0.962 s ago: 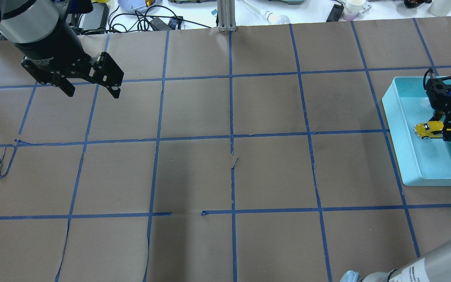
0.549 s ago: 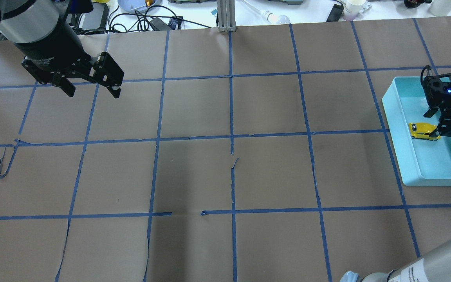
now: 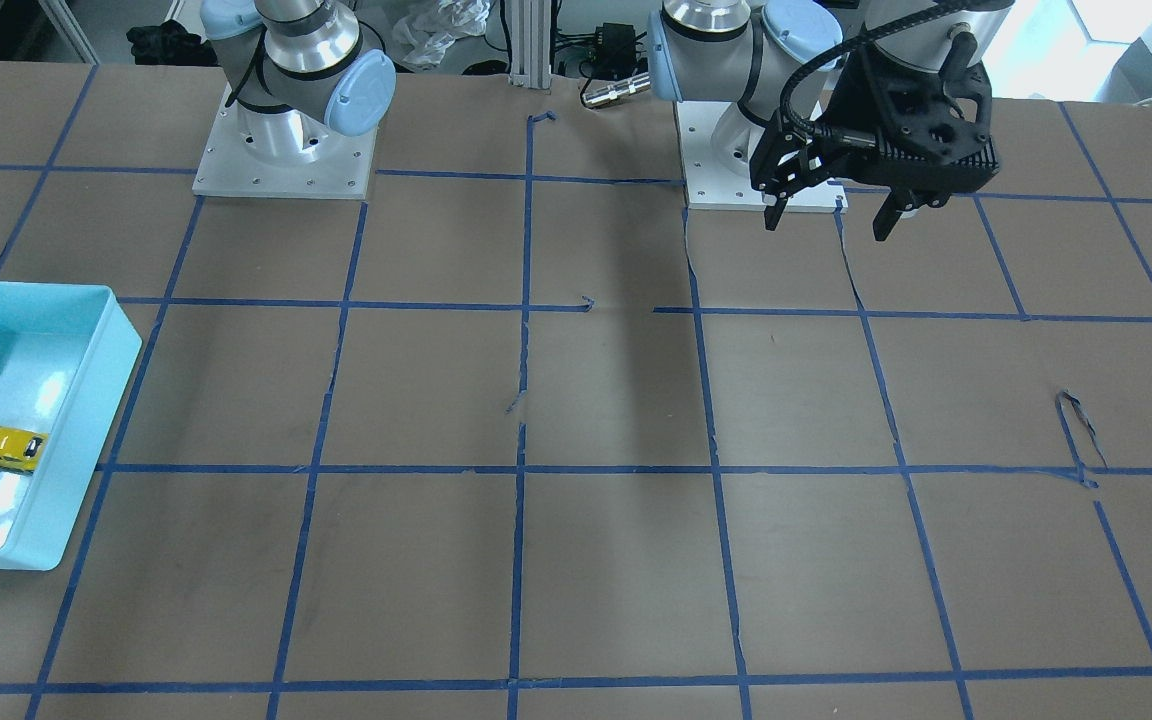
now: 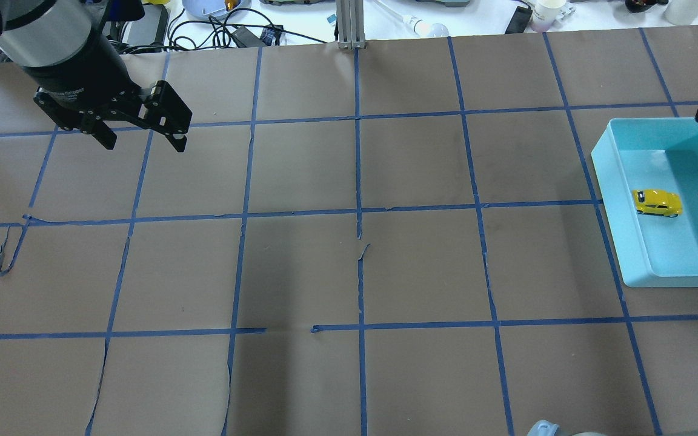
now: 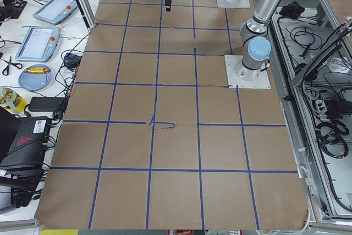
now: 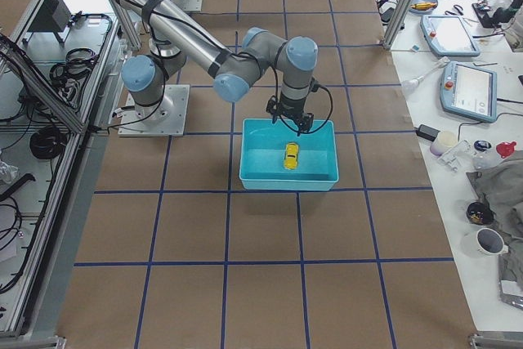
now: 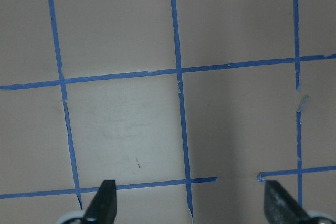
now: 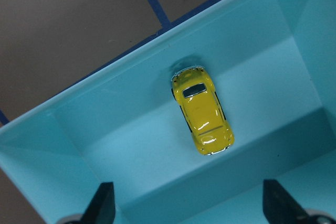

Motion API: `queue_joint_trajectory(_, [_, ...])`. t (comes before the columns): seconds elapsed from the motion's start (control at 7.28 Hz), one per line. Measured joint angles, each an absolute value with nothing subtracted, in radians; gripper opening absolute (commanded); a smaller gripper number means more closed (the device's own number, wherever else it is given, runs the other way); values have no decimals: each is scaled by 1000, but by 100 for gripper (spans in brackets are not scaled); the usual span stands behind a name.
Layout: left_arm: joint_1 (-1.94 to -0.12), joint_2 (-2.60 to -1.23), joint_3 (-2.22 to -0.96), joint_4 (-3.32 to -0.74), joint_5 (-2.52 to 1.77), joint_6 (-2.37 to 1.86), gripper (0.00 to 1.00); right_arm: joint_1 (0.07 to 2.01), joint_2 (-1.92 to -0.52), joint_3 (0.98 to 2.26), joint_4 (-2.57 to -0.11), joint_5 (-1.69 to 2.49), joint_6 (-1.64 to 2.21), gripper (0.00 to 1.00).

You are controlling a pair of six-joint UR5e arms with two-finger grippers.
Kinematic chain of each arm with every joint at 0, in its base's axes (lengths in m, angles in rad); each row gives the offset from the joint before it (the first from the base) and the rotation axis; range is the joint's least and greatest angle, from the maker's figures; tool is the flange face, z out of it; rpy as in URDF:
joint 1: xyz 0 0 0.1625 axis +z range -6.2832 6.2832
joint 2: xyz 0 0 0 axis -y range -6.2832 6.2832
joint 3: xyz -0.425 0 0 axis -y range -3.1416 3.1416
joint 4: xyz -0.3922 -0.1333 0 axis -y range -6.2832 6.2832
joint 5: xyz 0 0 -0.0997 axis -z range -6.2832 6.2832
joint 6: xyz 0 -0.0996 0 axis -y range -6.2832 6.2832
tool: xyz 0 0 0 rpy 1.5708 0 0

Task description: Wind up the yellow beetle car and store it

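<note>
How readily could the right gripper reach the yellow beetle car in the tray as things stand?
Likely yes: the right gripper hangs open above the yellow beetle car, which lies alone and uncovered in the blue tray.

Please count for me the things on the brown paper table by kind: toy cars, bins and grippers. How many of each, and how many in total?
Toy cars: 1, the tiny glossy yellow beetle car, lying inside the bin.
Bins: 1, the light turquoise rectangular plastic bin.
Grippers: 2, the left gripper and the right gripper, both open and holding nothing.
Total: 4.
</note>
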State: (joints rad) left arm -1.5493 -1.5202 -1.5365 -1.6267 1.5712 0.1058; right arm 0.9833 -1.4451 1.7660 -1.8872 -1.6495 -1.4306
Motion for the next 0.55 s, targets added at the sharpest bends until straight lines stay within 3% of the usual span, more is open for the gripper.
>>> queue_joint_trajectory(0.55, [-1549,-1520,-1536,-1625,1566,107,100,1044,-1607,1637,-1592,-1581,-670,100])
